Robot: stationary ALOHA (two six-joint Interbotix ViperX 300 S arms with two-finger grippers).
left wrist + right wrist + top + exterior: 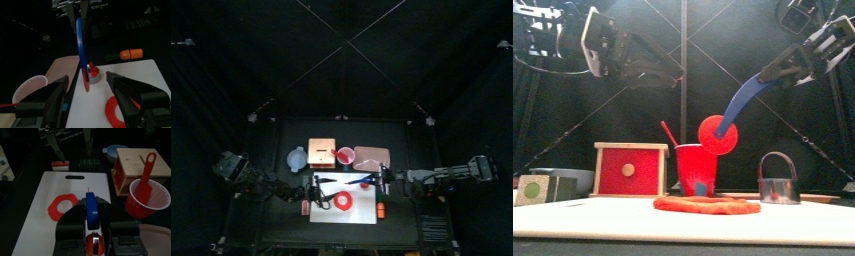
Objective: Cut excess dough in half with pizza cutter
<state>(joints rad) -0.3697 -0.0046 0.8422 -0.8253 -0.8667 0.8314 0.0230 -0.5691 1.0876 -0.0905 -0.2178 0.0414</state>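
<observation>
The pizza cutter, with a blue handle and a red wheel, hangs tilted in the air above the board, wheel downward. My right gripper is shut on the upper end of its handle. A flat orange-red ring of dough lies on the white cutting board, below and apart from the wheel. The ring also shows in the right wrist view. My left gripper is open and holds nothing. It hovers high on the left, facing the cutter.
Behind the board stand a wooden box with a red front, a red cup holding a red utensil, and a metal cup. A pink plate and blue bowl sit at the back. An orange object lies off the board.
</observation>
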